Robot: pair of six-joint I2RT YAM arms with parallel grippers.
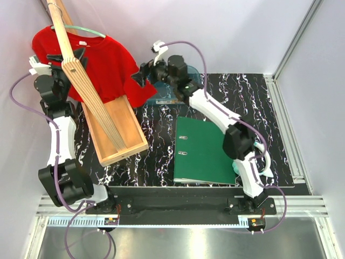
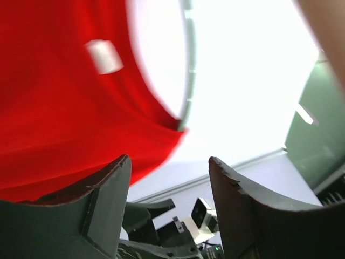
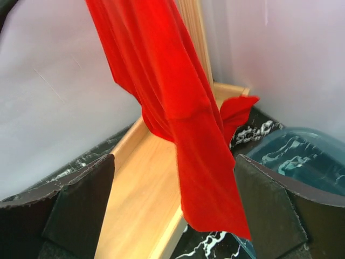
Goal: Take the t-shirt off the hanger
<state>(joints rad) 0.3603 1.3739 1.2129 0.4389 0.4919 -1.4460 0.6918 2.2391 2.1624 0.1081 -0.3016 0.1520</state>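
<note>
Plainly nearly all is left to do: the t-shirt (image 1: 110, 67) hangs on the hanger (image 1: 89, 31), up on the wooden stand (image 1: 91, 102). My left gripper (image 2: 168, 162) is spread just beneath the collar and the hanger's arm, holding nothing. My right gripper (image 3: 172, 162) is spread too — the shirt's hanging edge shows between its fingers, not pinched.

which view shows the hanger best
The top external view: the hanger shows as a mint arc above the t-shirt collar. The left wrist view catches only a blurred strip; the right wrist view shows none.
</note>
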